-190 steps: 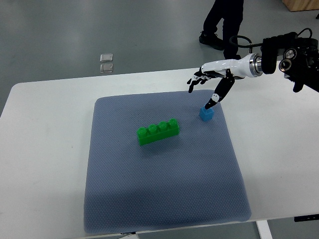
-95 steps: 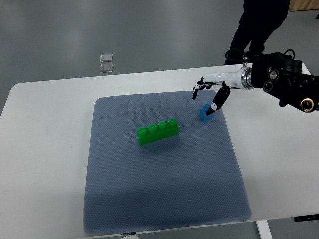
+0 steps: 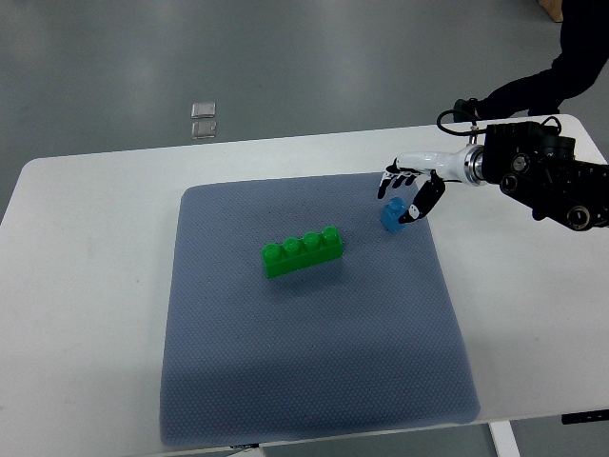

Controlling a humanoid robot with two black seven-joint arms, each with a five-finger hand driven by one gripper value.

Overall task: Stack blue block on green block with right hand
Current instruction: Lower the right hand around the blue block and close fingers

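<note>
White table [image 3: 86, 286] carries a grey mat [image 3: 304, 362] — green block [image 3: 304, 252] near its middle, blue block [image 3: 392, 215] toward the far right corner. Right hand [image 3: 409, 190] is closing around the blue block, thumb at one side, fingers not yet gripping the other — it's still on the mat.
</note>
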